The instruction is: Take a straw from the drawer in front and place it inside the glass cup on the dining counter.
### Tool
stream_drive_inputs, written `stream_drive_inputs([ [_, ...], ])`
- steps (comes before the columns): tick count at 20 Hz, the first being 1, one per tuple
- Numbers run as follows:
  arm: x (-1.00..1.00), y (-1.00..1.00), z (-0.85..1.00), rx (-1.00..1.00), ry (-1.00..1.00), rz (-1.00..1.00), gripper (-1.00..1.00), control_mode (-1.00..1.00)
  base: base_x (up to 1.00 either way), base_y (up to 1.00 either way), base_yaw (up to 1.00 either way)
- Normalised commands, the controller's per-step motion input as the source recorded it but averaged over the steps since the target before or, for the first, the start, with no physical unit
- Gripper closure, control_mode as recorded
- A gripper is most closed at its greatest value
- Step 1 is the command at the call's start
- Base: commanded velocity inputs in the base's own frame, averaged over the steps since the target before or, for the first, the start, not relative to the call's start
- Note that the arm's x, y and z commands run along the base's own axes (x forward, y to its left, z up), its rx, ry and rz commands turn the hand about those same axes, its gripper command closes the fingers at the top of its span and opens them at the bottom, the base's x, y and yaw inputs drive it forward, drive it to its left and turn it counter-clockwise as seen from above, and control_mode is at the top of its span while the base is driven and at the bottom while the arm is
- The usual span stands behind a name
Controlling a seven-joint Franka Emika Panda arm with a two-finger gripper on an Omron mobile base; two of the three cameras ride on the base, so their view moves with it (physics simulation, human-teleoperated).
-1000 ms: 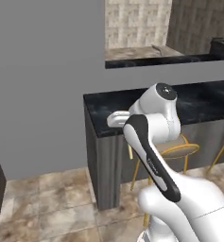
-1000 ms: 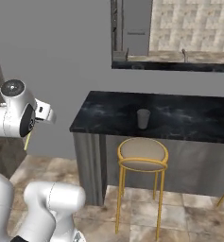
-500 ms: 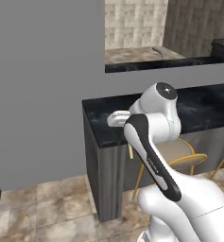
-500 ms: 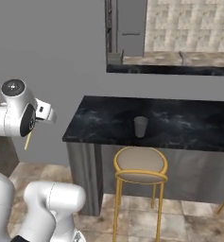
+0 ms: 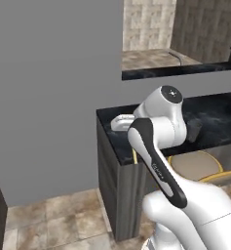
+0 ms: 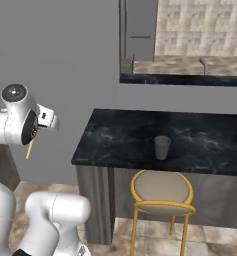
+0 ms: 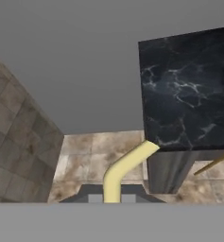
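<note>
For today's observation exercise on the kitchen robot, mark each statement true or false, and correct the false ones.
1. The jaws are shut on a yellow straw. True.
2. The glass cup already holds a straw. False: no straw is in it.
3. The cup stands on the black marbled dining counter. True.
4. The stool by the counter has a blue frame. False: its frame is golden yellow.
5. The straw is bent. True.

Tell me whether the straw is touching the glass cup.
Apart. The right base view shows the straw hanging beside the arm, off the counter's end, well clear of the glass cup.
</note>
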Motion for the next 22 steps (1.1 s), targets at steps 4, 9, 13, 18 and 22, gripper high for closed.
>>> stream_drive_inputs([
  [4,0.00,0.00,0.00,0.00,0.00,0.00,1.00,1.00,0.32,0.29,0.00],
  [9,0.00,0.00,0.00,0.00,0.00,0.00,1.00,1.00,0.32,0.26,0.00],
  [13,0.00,0.00,0.00,0.00,0.00,0.00,1.00,1.00,0.44,0.21,0.00],
  [18,0.00,0.00,0.00,0.00,0.00,0.00,1.00,1.00,0.39,0.06,0.00],
  [22,0.00,0.00,0.00,0.00,0.00,0.00,1.00,1.00,0.26,0.06,0.00],
])
